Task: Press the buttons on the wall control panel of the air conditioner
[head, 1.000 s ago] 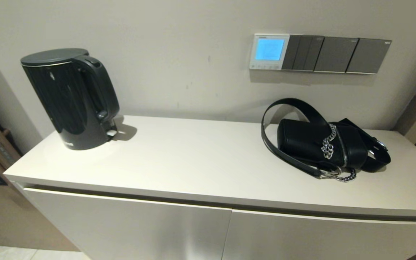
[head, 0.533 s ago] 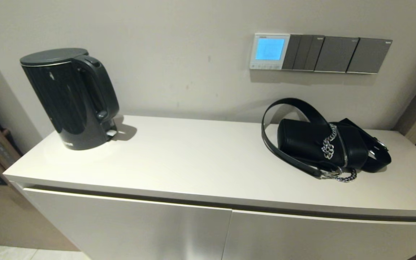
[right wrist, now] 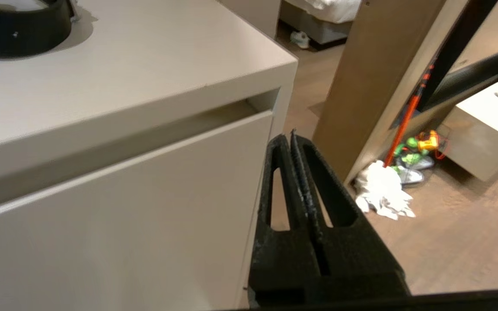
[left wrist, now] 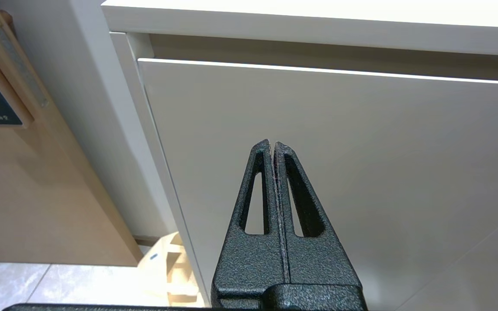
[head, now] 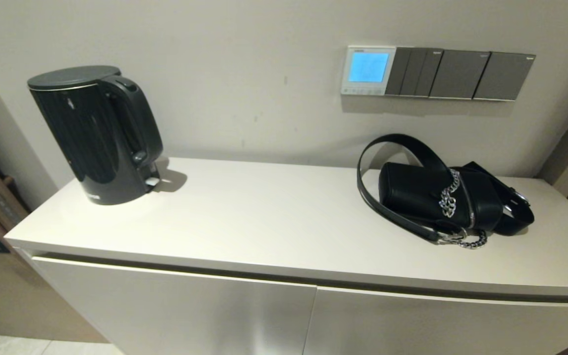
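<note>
The wall control panel (head: pixel 368 70) is a small white-framed thermostat on the wall above the cabinet, its screen lit blue. The buttons (head: pixel 364 90) form a row of tiny white keys along its bottom edge. Neither gripper shows in the head view. My left gripper (left wrist: pixel 272 143) is shut and empty, low in front of the cabinet's left door. My right gripper (right wrist: pixel 288 136) is shut and empty, low by the cabinet's right front corner. Both are far below the panel.
Grey switch plates (head: pixel 459 74) adjoin the panel on its right. A black kettle (head: pixel 96 133) stands on the white cabinet top (head: pixel 264 217) at the left. A black handbag (head: pixel 442 197) with strap and chain lies below the panel. A mop (right wrist: pixel 383 188) lies on the floor at the right.
</note>
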### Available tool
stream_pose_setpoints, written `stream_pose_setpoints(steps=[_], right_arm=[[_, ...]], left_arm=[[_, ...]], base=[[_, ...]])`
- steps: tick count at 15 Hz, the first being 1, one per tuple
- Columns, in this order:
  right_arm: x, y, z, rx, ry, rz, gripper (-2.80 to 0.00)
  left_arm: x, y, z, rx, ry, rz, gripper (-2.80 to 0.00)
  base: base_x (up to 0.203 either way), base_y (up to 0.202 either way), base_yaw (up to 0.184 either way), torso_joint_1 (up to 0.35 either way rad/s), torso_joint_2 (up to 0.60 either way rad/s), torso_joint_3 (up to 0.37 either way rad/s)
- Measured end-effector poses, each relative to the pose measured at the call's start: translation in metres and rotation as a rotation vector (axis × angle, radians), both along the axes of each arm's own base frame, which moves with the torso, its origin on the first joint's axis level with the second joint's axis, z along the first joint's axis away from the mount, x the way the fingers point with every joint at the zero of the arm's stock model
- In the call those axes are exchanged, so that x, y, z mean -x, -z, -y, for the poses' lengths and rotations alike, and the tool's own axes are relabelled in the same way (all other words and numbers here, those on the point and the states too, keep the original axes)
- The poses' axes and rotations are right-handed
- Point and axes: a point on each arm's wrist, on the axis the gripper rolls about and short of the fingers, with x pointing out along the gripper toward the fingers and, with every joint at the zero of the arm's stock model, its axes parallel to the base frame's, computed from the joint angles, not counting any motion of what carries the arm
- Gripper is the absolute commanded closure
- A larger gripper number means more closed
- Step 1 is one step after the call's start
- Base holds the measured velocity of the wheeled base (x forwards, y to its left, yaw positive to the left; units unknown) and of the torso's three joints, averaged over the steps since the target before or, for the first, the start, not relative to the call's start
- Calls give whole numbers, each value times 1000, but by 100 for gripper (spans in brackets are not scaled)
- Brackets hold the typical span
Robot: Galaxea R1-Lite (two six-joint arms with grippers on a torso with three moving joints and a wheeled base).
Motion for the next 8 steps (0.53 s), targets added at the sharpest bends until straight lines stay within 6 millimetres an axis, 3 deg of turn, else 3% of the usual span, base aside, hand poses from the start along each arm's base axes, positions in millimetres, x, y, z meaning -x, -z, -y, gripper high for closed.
stream_pose_setpoints(steps=[8], right_arm=[[2,15,-9,-134,-417,31,0]], left_arm=[[0,0,0,0,0,0,0]], base=[[0,0,0,0,0,0]])
